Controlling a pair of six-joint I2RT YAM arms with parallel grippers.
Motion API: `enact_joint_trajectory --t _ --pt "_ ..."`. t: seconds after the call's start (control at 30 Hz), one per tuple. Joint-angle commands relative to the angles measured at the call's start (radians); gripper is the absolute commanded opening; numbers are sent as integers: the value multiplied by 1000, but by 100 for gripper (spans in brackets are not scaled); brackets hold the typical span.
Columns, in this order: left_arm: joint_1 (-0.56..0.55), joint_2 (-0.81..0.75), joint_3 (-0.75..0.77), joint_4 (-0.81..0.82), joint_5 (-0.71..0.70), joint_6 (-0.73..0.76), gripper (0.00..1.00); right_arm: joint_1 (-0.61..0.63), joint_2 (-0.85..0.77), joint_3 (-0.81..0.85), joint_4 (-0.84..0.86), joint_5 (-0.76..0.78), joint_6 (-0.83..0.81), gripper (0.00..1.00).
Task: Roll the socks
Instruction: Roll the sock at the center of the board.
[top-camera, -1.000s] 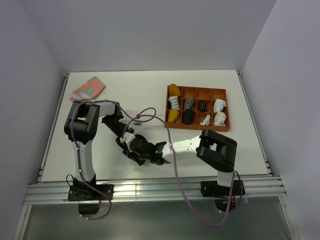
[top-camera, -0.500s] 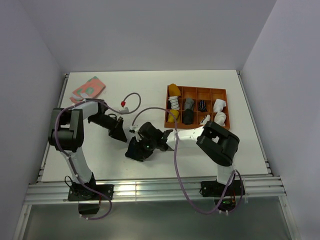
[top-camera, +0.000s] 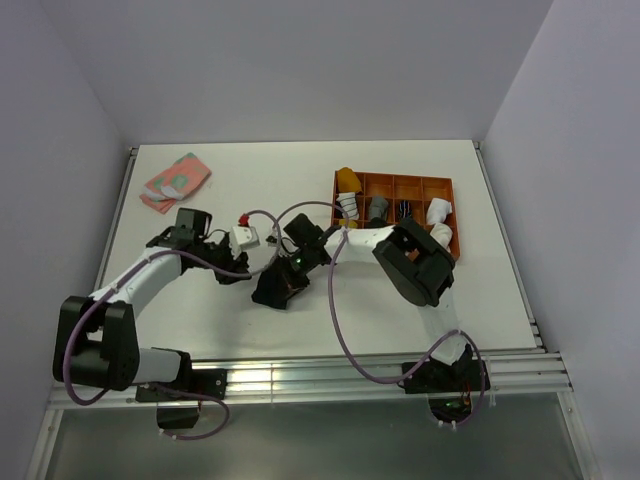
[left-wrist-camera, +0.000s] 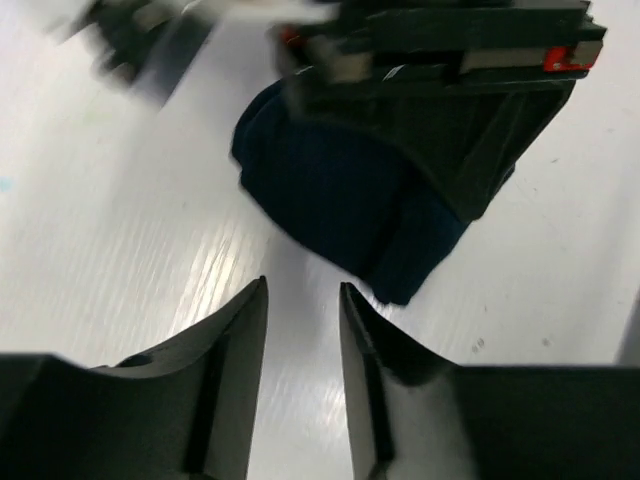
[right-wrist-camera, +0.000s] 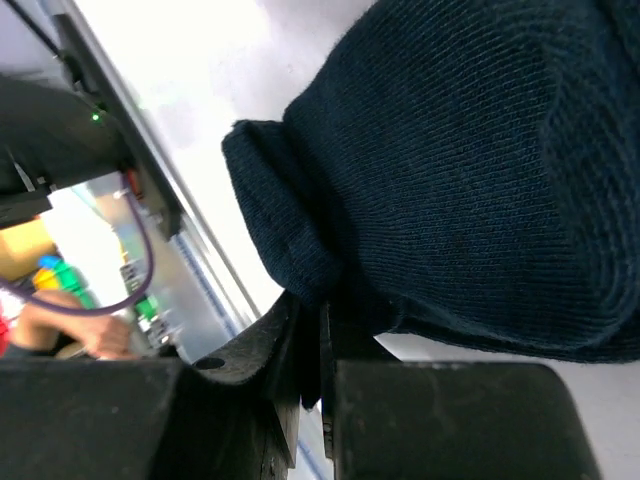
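Observation:
The dark navy sock is bunched into a thick roll just above the table, and one loose end hangs by my right gripper's jaws. My right gripper is shut on the roll's lower edge. In the top view the navy sock sits at the middle of the table under the right gripper. My left gripper stands open just short of the roll, with bare table between its fingers. It lies to the left of the navy sock in the top view.
An orange compartment tray at the back right holds several rolled socks, mustard, white, grey and black. A pink-and-green folded cloth lies at the back left. Purple cables loop over the table by both wrists.
My left gripper has let go of the roll, opened and risen toward the back of the table. My right gripper has kept hold of the navy sock near the table's middle.

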Motion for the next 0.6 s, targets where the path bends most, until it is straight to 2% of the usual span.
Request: enact_joint_trajectory --t 0.0,0.2,0.57 --pt "-99 -49 -77 177 -137 -12 42 -14 23 67 -117 -94 5 1" --pt "-205 -91 -154 235 -193 35 49 -43 48 76 -137 -120 17 1" --pt "-291 -129 -211 201 -135 107 55 -46 63 82 -138 -98 40 0"
